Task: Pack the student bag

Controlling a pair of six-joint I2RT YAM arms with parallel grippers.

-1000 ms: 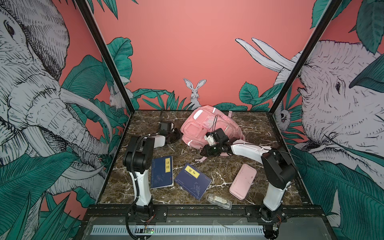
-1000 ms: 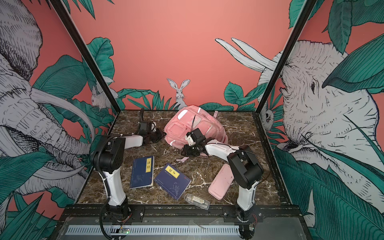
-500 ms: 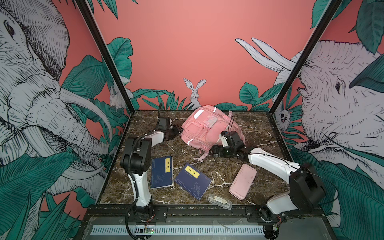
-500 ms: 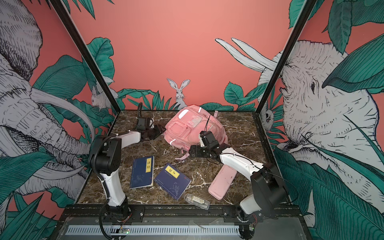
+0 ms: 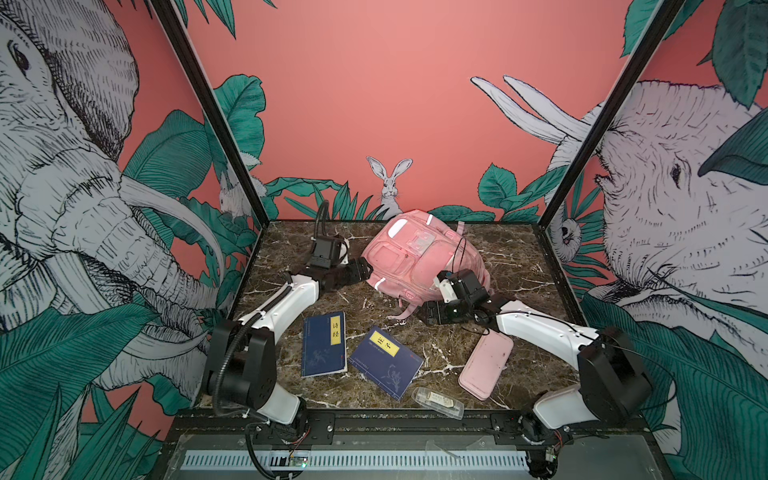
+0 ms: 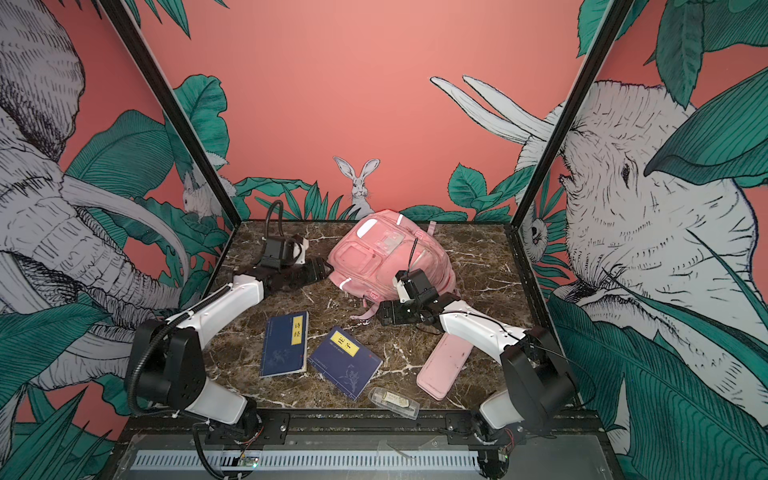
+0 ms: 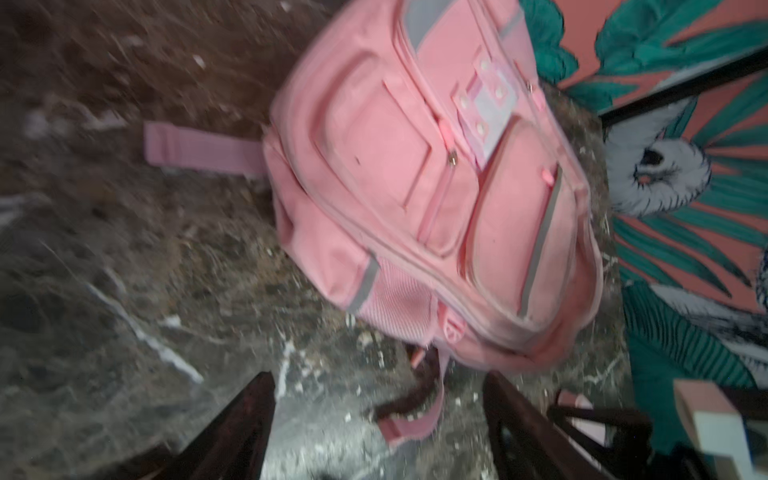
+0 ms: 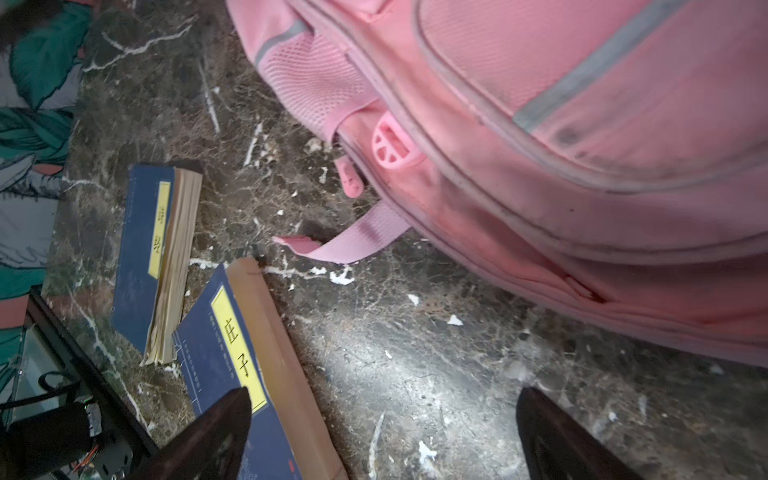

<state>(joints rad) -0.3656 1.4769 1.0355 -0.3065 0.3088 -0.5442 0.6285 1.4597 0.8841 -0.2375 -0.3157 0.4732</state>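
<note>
The left gripper (image 5: 365, 268), at nine o'clock of the large soft pink fabric student bag (image 5: 419, 257), and the right gripper (image 5: 425, 314), at six o'clock, both have fingers apart, empty.

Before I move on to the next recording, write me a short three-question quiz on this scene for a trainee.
1. How many blue books lie on the table, outside the student bag?
2. True or false: the left tool is shut on the bag.
3. In both top views, the pink pencil case lies: A) left of the books; B) right of the books; C) on top of the bag.
Key: 1) two; 2) false, its jaws stand open; 3) B.
</note>
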